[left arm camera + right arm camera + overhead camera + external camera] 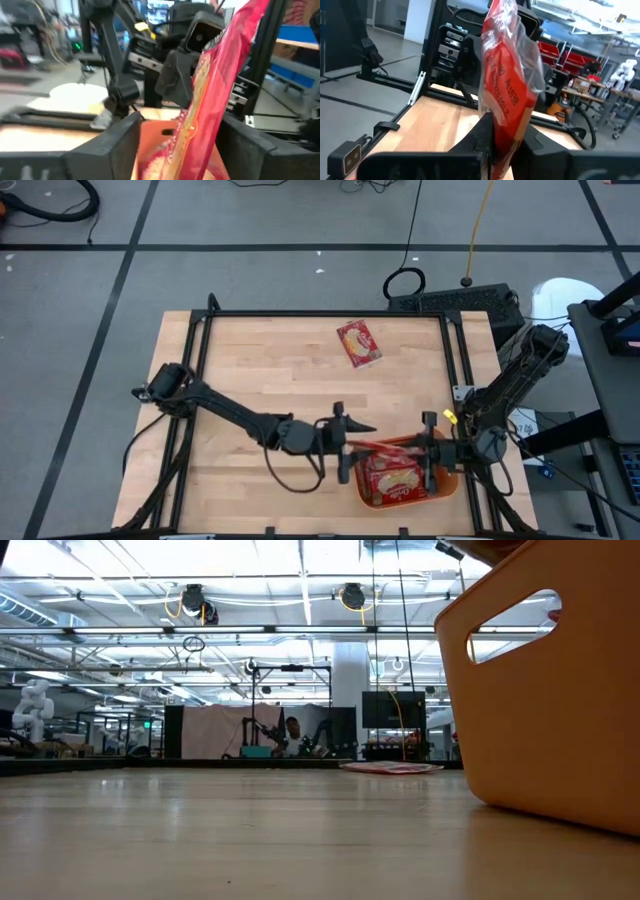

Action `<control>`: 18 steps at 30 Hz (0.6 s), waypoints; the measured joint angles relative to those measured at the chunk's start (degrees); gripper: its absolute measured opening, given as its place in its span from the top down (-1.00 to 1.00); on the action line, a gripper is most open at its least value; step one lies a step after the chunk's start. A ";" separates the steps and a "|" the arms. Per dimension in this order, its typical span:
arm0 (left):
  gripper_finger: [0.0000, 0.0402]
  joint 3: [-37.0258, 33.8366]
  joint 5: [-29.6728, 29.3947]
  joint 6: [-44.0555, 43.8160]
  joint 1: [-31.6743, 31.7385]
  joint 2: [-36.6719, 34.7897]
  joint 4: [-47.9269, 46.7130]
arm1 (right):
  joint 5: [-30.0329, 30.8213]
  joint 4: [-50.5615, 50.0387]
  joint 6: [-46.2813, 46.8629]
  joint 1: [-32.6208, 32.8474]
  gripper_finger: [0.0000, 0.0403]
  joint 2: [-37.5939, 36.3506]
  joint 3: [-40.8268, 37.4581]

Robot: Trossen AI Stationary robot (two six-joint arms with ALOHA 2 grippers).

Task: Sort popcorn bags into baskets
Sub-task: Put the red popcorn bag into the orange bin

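Observation:
A red popcorn bag (385,445) hangs edge-up above the orange basket (452,480), between my two grippers. My right gripper (425,448) is shut on its right end. My left gripper (350,444) is open, and its fingers (115,145) stand on either side of the bag's other end (215,90) without touching it. Several more red bags (392,478) lie inside the basket. One bag (359,343) lies flat on the table near the far edge and also shows far off in the low view (390,768). My right gripper (502,145) pinches the bag's end (501,125) between its two fingers, one on each flat face. It comes in level from the table's right side. The bag is lifted clear over the basket, standing on edge and reaching toward the left gripper.
The basket (540,690) sits at the table's near right corner, close to the black frame rail. The wooden top to the left and toward the far edge is bare apart from the single bag. A black frame runs around the table.

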 joint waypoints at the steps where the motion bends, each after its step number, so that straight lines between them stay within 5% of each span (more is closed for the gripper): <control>1: -0.15 0.00 1.15 -1.51 0.48 0.00 -0.69 | 0.03 -0.31 0.75 -0.11 0.89 0.00 0.00; 12: 0.84 -0.02 0.62 5.22 -0.67 0.02 -1.53 | 2.69 -1.85 3.21 -1.08 0.80 -0.18 -0.04; 18: 0.88 -0.02 0.23 10.13 -2.03 0.02 5.66 | 2.93 -1.25 1.15 0.41 0.36 -2.40 -0.02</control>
